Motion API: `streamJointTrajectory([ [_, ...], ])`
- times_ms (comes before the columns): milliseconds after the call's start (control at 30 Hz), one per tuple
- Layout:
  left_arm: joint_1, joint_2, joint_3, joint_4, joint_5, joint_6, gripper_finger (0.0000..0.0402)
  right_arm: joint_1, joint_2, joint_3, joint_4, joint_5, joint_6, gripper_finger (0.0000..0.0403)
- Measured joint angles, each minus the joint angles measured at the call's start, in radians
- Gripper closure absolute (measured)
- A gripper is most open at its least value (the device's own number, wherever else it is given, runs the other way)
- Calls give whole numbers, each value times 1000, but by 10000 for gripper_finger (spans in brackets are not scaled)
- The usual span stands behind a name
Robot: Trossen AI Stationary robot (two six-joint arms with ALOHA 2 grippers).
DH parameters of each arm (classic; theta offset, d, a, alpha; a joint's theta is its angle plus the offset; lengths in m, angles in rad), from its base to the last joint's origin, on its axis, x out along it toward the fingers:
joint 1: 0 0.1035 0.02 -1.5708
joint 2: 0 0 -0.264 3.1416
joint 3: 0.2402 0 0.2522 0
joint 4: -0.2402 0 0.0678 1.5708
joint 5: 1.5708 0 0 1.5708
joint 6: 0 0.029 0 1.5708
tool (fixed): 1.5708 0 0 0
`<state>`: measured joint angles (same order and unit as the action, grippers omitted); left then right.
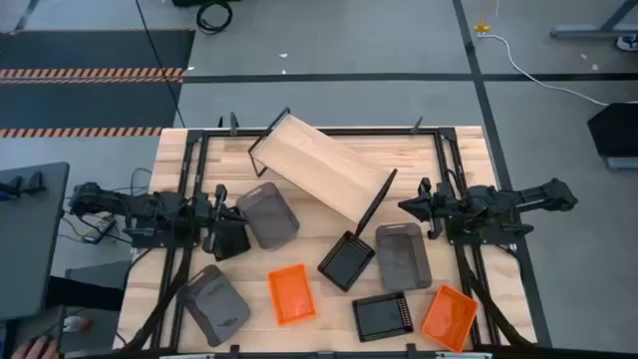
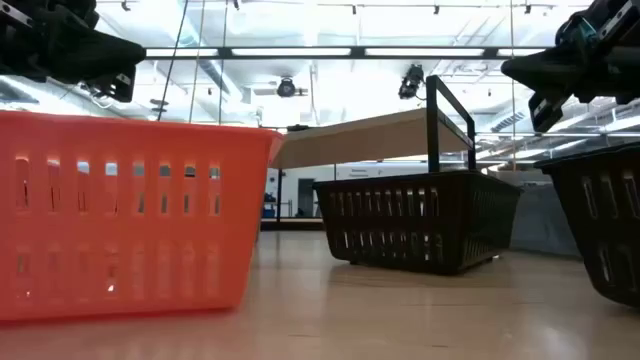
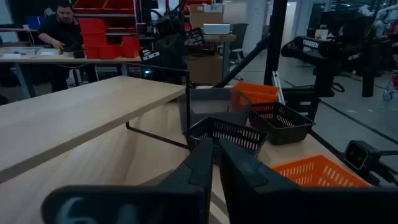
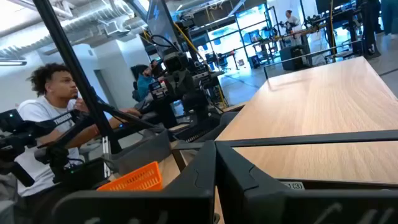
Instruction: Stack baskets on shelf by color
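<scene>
**Ana:** High view first. Where is the shelf?

**Ben:** The shelf [image 1: 321, 165] lies slantwise across the far middle of the slatted tabletop [image 1: 464, 314], with black end frames. The left gripper [image 1: 242, 216] hovers at the left, its tip beside a grey basket [image 1: 268, 213] and over a small black basket [image 1: 231, 241]. The right gripper [image 1: 407, 205] hangs at the right, just off the shelf's near end frame, above another grey basket [image 1: 403, 256].

**Ana:** And the rest?

**Ben:** A third grey basket [image 1: 214, 303] at near left, an orange basket [image 1: 291, 293] near the middle, a black slotted basket [image 1: 347, 260] touching the shelf's end frame, another black one [image 1: 383, 316] near the front, and a second orange basket [image 1: 449, 317] at near right.

**Ana:** Low view?

**Ben:** An orange basket [image 2: 125, 215] fills the left foreground. A black slotted basket [image 2: 415, 221] stands behind it, in front of the shelf's end frame. Both arms hang above, in the upper corners.

**Ana:** Left wrist view?

**Ben:** The left fingers [image 3: 199, 171] are pressed together, holding nothing. Beyond their tips sits a black slotted basket [image 3: 227, 132], apart from them, with the shelf [image 3: 74, 118] to one side.

**Ana:** Right wrist view?

**Ben:** The right fingers [image 4: 202, 168] are also closed on nothing. The shelf plank [image 4: 317, 99] stretches ahead of them, and a person [image 4: 46, 118] sits in the room behind.
</scene>
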<state>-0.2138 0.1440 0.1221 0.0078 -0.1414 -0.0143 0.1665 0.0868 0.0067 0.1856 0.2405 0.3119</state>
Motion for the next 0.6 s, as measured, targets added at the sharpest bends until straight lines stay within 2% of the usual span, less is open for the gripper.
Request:
streamJointTrajectory([
  [600,0,0,0,0,0,0,371,0,0,0,0,0,0,393],
])
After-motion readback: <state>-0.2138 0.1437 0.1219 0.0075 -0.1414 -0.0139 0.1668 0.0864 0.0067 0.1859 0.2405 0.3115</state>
